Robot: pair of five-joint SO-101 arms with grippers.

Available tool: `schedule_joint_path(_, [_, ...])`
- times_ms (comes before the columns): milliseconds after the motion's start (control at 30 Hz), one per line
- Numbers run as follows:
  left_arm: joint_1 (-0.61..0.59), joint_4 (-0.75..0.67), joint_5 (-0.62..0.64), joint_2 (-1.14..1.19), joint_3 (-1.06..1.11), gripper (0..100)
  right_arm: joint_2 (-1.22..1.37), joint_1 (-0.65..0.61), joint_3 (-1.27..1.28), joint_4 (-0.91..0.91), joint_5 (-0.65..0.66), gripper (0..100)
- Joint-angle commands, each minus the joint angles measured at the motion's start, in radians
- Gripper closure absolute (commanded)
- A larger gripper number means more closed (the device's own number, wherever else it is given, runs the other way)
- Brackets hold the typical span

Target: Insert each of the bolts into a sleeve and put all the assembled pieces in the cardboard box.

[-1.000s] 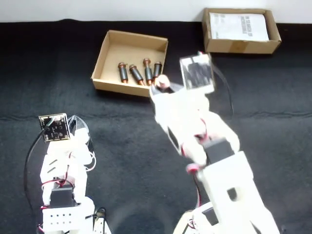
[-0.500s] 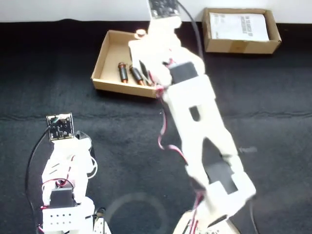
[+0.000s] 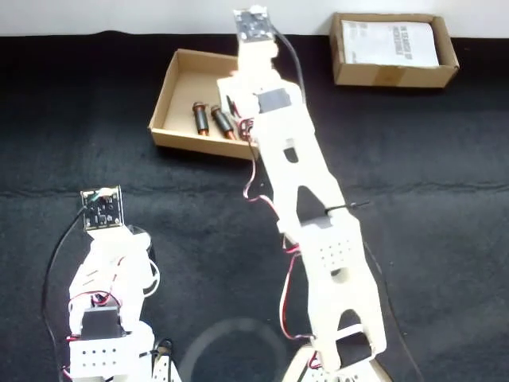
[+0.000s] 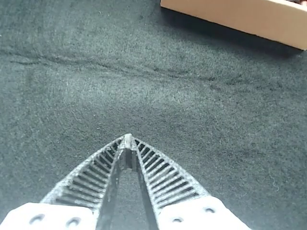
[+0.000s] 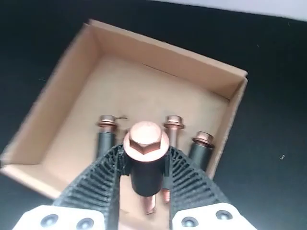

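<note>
Place: a robotics lab or maker's workshop, set up as a test bench.
Worktop (image 3: 445,239): covered across its whole width with black felt-like cloth, creased in places.
Arms: two small white arms of printed-looking plastic stand side by side, the left arm (image 3: 103,294) and the right arm (image 3: 318,239).
Wiring: thin red, white and black leads (image 3: 256,187) run bare along the arms.
Boards: a bare circuit board (image 3: 102,208) sits on the left wrist, another on the right.
Hardware: copper-coloured sleeved bolts (image 3: 200,119) lie in an open cardboard box (image 3: 179,87).
Second box (image 3: 394,75): holds a printed sheet (image 3: 390,41).
</note>
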Motion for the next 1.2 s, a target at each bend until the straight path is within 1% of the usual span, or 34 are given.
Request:
schedule_joint_path(0, [-0.008,0.008,0.006,0.001,0.024,99,0.038,0.025,-0.110,-0.007,-0.006,99.1])
schedule_joint_path(233, [-0.008,0.044,0.006,0.001,0.024,99,0.174,0.004,-0.173,-0.039,-0.003,99.1])
schedule_joint_path(333, [-0.008,0.040,0.005,0.001,0.024,99,0.205,-0.018,-0.173,-0.039,0.037,99.1])
schedule_joint_path(667, [-0.008,0.040,0.003,0.001,0.024,99,0.268,-0.048,-0.173,-0.041,0.048,98.8])
schedule_joint_path(700, [-0.008,0.040,0.003,0.001,0.024,99,0.269,-0.050,-0.173,-0.041,0.058,98.6])
schedule_joint_path(767, [-0.008,0.038,0.003,0.001,0.024,99,0.266,-0.056,-0.173,-0.033,0.123,98.1])
schedule_joint_path(867, [-0.008,0.038,0.003,0.001,0.024,99,0.260,-0.064,-0.185,-0.033,0.201,92.2])
schedule_joint_path(1000, [-0.008,0.038,0.003,0.001,0.024,99,0.255,-0.065,-0.294,-0.012,0.219,83.9])
schedule_joint_path(1167, [-0.008,0.038,0.003,0.001,0.024,99,0.255,-0.062,-0.501,0.016,0.218,83.1])
